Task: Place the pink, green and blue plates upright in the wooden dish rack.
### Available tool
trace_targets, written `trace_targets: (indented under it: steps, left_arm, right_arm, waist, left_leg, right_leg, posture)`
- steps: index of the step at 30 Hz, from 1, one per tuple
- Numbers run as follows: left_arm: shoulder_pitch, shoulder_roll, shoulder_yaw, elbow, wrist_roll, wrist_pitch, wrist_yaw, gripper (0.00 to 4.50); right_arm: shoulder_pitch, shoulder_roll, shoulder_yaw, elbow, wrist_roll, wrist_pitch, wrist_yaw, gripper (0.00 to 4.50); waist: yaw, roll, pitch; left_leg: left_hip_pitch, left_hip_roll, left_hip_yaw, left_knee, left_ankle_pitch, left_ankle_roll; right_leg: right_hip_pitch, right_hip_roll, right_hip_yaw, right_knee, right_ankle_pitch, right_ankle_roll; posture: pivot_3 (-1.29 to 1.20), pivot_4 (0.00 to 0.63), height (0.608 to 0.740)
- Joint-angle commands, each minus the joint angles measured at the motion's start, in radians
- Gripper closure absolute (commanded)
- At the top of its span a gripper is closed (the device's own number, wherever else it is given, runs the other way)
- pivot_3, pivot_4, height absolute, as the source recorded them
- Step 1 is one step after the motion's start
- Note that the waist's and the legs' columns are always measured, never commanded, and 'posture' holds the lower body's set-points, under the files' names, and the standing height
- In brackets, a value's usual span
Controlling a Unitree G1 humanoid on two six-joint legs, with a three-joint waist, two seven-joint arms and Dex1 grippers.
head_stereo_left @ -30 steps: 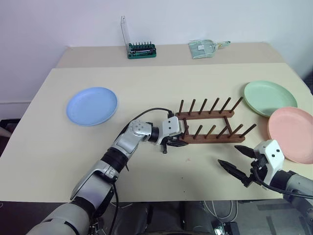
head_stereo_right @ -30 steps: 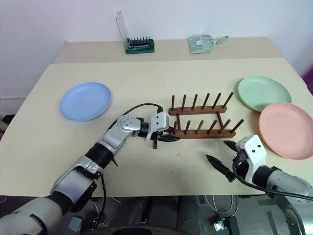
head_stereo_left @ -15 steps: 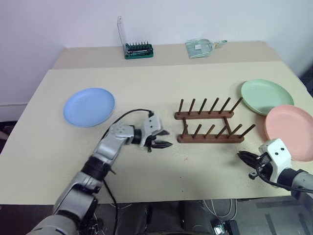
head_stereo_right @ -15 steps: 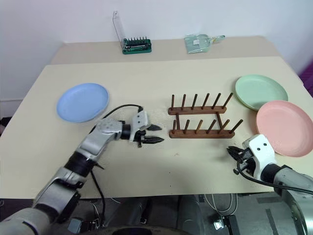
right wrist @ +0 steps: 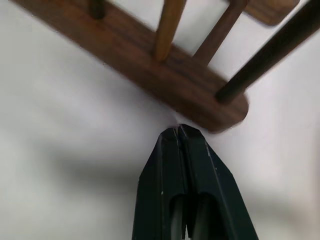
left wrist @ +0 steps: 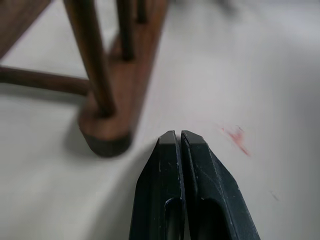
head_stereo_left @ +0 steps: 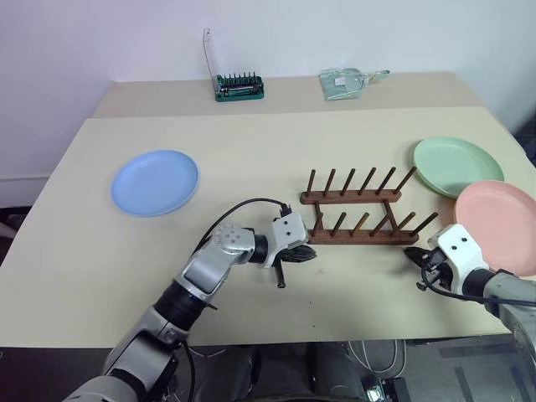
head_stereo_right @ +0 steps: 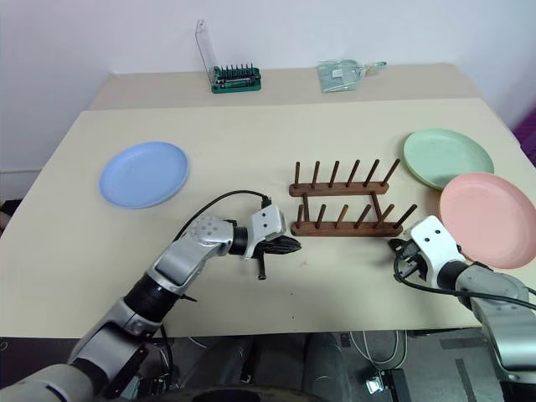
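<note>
Both closed, empty — left gripper (head_stereo_left: 303,254) and right gripper (head_stereo_left: 416,261) bracket the dark wooden dish rack (head_stereo_left: 362,211), apparently to nudge it straight.

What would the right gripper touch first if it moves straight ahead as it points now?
Most likely the wooden dish rack: the shut right gripper points at the end of its near rail, right in front of the fingertips. Contact cannot be told.

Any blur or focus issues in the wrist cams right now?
Left wrist view: shut fingers fairly sharp, rack foot soft, its far pegs blurred out. Right wrist view: fingers sharp, rack rail and pegs smeared, soft shadow on the table. Eye views look crisp, evenly lit.
</note>
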Motion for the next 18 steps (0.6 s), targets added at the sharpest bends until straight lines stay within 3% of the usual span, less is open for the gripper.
trace_targets:
  steps: [1, 9, 13, 16, 18]
  left_arm:
    - [-0.012, -0.037, 0.006, 0.071, 0.052, -0.010, 0.109, 4.36]
    - [-0.042, -0.070, 0.037, 0.166, 0.077, -0.083, 0.231, 4.36]
    - [-0.050, -0.067, 0.037, 0.185, 0.079, -0.128, 0.234, 4.36]
    - [-0.047, -0.069, 0.053, 0.188, 0.079, -0.183, 0.258, 4.42]
    - [-0.043, -0.060, 0.067, 0.180, 0.056, -0.163, 0.236, 4.42]
  right_arm:
    - [-0.053, -0.001, 0.031, 0.058, -0.041, -0.041, -0.012, 4.50]
    - [-0.205, 0.009, 0.084, 0.191, -0.092, -0.101, -0.028, 4.50]
    - [-0.206, 0.000, 0.060, 0.171, -0.062, -0.093, -0.001, 4.50]
    - [-0.177, -0.012, 0.002, 0.114, -0.032, -0.068, 0.005, 3.64]
    - [-0.091, -0.026, -0.112, -0.002, -0.003, -0.041, 0.016, 2.69]
  waist:
    - [0.000, 0.000, 0.000]
    - [-0.002, 0.000, 0.000]
    - [-0.001, 0.000, 0.000]
    - [-0.001, 0.000, 0.000]
    - [0.003, 0.001, 0.000]
  left_leg:
    - [0.000, 0.000, 0.000, 0.000, 0.000, 0.000]
    - [0.000, 0.000, 0.000, 0.000, 0.002, -0.004]
    - [0.000, 0.000, 0.000, 0.000, 0.003, -0.004]
    - [-0.001, 0.000, 0.000, 0.000, 0.002, -0.004]
    - [-0.002, 0.000, 0.000, 0.000, 0.002, -0.004]
  right_leg:
    - [0.000, 0.000, 0.000, 0.000, 0.000, 0.000]
    - [-0.001, 0.001, 0.000, 0.000, 0.001, -0.001]
    - [-0.001, 0.000, 0.000, 0.000, 0.001, -0.001]
    - [-0.002, 0.000, 0.001, 0.000, 0.001, -0.001]
    - [-0.003, 0.000, 0.001, 0.000, 0.001, -0.001]
  posture:
    - [0.00, 0.150, 0.740]
    - [0.00, 0.150, 0.740]
    - [0.00, 0.150, 0.740]
    - [0.00, 0.150, 0.740]
    - [0.00, 0.150, 0.740]
